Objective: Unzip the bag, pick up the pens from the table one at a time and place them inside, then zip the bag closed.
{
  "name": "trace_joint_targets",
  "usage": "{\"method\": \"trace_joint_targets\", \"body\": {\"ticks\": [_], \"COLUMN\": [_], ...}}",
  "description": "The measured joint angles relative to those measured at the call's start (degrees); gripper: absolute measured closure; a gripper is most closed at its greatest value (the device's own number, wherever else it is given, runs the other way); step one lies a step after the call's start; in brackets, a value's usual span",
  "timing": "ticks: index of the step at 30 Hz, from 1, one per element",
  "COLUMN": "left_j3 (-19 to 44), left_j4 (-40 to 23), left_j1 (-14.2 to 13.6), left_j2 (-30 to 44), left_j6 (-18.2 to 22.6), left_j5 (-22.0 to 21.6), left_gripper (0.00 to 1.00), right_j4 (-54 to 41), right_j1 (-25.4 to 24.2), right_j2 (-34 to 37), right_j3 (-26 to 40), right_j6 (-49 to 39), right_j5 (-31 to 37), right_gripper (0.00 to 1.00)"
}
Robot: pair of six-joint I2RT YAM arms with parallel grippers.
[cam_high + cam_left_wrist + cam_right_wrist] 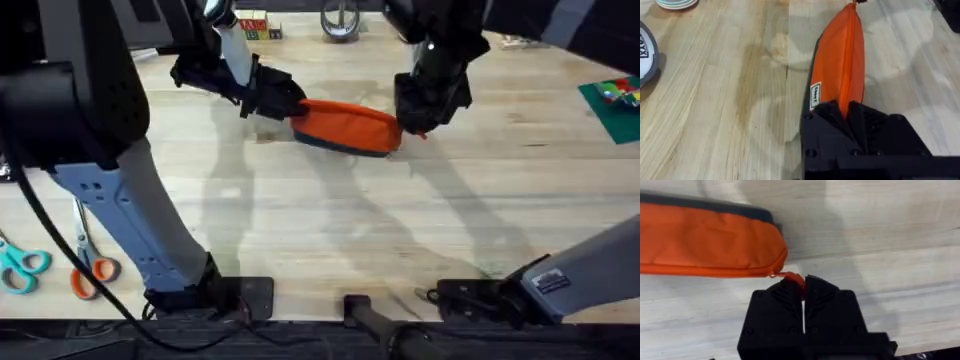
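the right jaws [802, 287] are pinched shut on the pull tab [791, 278], which sticks out from the bag [345, 127] at its right end. the bag's long axis runs from there straight away toward the left jaws [850, 112], which are clamped on the opposite end and anchor it. so the zipper line lies between the two grips, along the bag. the bag is held up above mid-bench [330, 230], lifted at the ends. both arms reach forward from their bases, wrists angled down to the bag.
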Motion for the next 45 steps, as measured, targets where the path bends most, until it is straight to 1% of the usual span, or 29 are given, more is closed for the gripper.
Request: {"method": "trace_joint_targets", "body": {"ticks": [3, 9, 17, 25, 29, 35, 45], "left_j3": [0.0, 0.0, 0.0, 0.0, 0.0, 0.0, 0.0], "left_j4": [0.0, 0.0, -0.02, -0.04, -0.02, -0.02, -0.02], "left_j1": [0.0, 0.0, 0.0, -0.2, -0.2, -0.33, -0.44], "left_j2": [0.0, 0.0, 0.0, 0.0, 0.0, 0.0, 0.0], "left_j6": [0.0, 0.0, 0.0, 0.0, 0.0, 0.0, 0.0], "left_j5": [0.03, 0.02, 0.04, 0.09, 0.09, 0.15, 0.15], "left_gripper": [0.959, 0.959, 0.959, 0.959, 0.959, 0.959, 0.959], "right_j4": [0.07, 0.12, 1.19, 3.79, 4.32, 5.93, 5.83], "right_j1": [-1.01, -1.5, -2.65, -4.63, -4.95, -7.22, -8.34], "right_j2": [0.0, 0.0, 0.02, 0.03, 0.86, 3.64, 3.91], "right_j3": [0.0, -0.36, -2.56, -5.21, -5.32, -5.38, -5.38], "right_j6": [-1.43, -4.66, -6.53, -6.98, -7.39, -7.66, -8.24], "right_j5": [-0.92, -1.47, -1.81, -3.0, -3.0, -4.88, -5.96], "right_gripper": [0.97, 0.97, 0.97, 0.97, 0.97, 0.97, 0.97]}}
